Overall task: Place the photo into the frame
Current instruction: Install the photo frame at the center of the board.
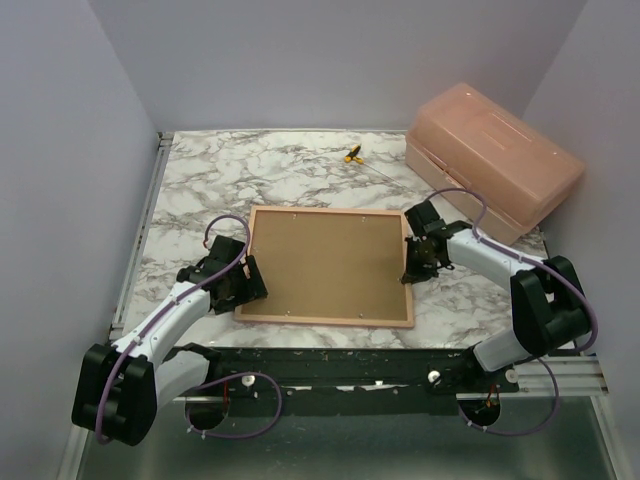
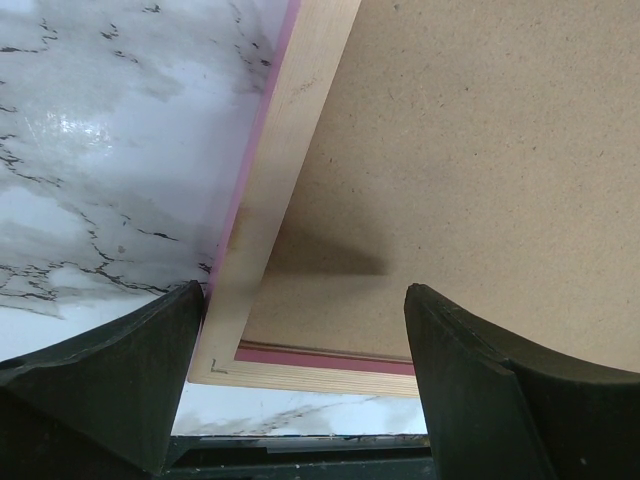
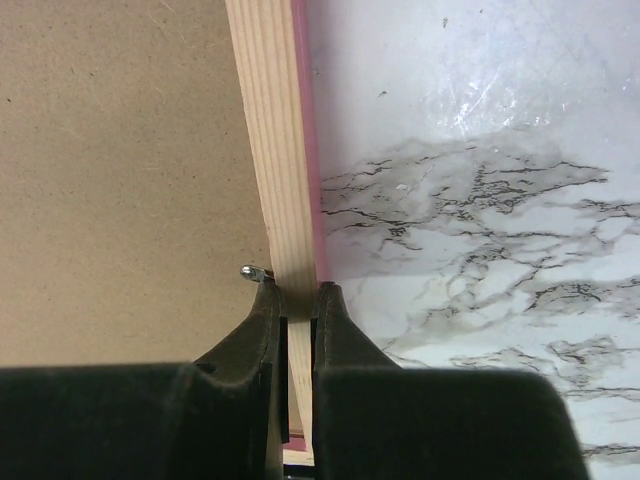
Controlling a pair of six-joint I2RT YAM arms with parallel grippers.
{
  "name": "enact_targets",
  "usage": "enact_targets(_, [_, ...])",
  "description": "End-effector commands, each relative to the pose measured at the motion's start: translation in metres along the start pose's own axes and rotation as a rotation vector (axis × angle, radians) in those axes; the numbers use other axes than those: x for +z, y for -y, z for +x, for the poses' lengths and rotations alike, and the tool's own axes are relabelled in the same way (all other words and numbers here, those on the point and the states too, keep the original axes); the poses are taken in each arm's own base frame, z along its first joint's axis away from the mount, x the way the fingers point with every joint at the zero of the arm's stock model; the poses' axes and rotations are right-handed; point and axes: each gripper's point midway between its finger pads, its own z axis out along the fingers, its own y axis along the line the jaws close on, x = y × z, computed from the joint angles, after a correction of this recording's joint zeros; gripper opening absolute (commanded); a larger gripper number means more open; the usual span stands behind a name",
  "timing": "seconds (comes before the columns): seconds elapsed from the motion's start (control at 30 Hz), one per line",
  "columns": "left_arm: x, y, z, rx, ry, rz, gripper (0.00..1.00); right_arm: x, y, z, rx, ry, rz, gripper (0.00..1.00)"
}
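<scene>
Currently frame (image 3: pixel 275 150) lies face down at middle of table (image 1: pixel 200 170), brown board (image 1: pixel 330 265) seated in it; photo not visible. Right gripper (image 3: pixel 297 290) pinches right rail; left gripper (image 2: pixel 305 290) gapes over near-left corner. Risk: narrow pinch slips on lift, board falls out.

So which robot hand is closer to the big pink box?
Right. The right gripper grips the frame near the box; the left gripper is at the frame's opposite edge.

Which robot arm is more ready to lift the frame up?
Probably the right: the right gripper pinches the frame by its wooden side rail, while the left gripper hangs open over the near left corner, gripping nothing.
</scene>
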Motion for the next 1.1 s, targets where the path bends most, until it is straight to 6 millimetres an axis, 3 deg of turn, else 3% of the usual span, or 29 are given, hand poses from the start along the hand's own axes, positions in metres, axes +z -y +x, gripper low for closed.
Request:
enact_targets(0.0, [-0.003,0.005,-0.007,0.002,0.024,0.017,0.83,-0.005,0.021,-0.003,0.024,0.047,0.120,0.00])
enact_targets(0.07, [-0.003,0.005,-0.007,0.002,0.023,0.018,0.83,-0.009,0.020,-0.007,0.034,0.069,0.113,0.02])
enact_targets(0.1, [-0.003,0.005,-0.007,0.002,0.023,0.018,0.83,-0.011,0.019,-0.009,0.038,0.079,0.106,0.10])
enact_targets(0.23, [-0.003,0.009,-0.005,0.003,0.008,0.040,0.82,-0.018,0.013,-0.014,0.054,0.107,0.073,0.57])
enact_targets(0.37, [-0.004,0.009,-0.006,0.003,0.014,0.039,0.82,-0.024,0.006,-0.018,0.077,0.134,0.032,0.81])
enact_targets(0.57, [-0.006,0.003,-0.020,-0.020,0.036,0.012,0.84,-0.021,-0.003,-0.020,0.085,0.126,-0.007,0.93])
enact_targets(0.7, [-0.002,-0.009,-0.040,-0.056,0.084,-0.036,0.86,-0.014,-0.009,-0.020,0.096,0.111,-0.038,0.97])
enact_targets(0.9, [0.008,0.005,-0.056,-0.029,0.088,-0.001,0.85,0.002,-0.019,-0.020,0.100,0.067,-0.087,0.98])
enact_targets(1.07, [0.018,0.028,-0.049,0.006,0.006,0.105,0.80,0.010,-0.026,-0.020,0.113,0.042,-0.123,0.99])
